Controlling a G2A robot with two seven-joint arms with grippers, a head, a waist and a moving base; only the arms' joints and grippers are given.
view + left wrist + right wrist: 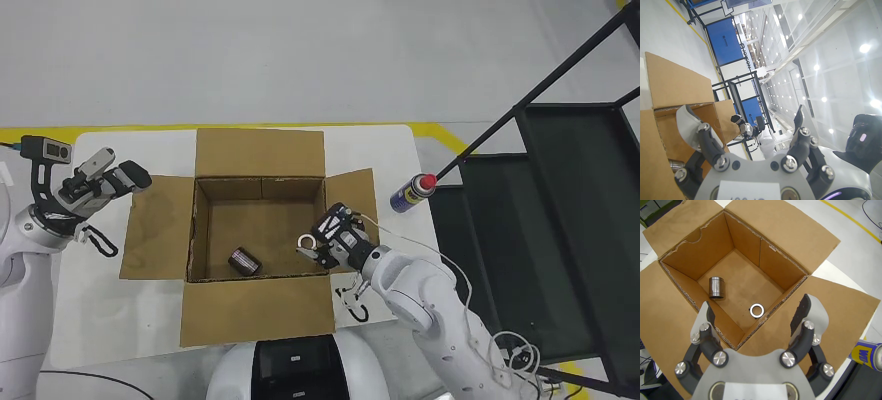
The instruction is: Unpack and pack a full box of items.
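An open cardboard box [262, 157] stands mid-table with its four flaps spread. On its floor lie a dark metal cylinder [244, 262] [716, 287] on its side and a small white ring [307, 242] [757, 310]. My right gripper [320, 242] [755, 304] hangs open over the box's near right corner, above the ring, holding nothing. My left gripper [118, 170] [743, 113] is open and empty, raised over the table left of the box, just off the left flap [677, 85]. Its wrist view looks across the room.
A blue and yellow spray can [412, 192] [866, 351] with a red cap stands on the white table [100, 330] right of the box. A dark metal rack [560, 200] stands beyond the table's right edge.
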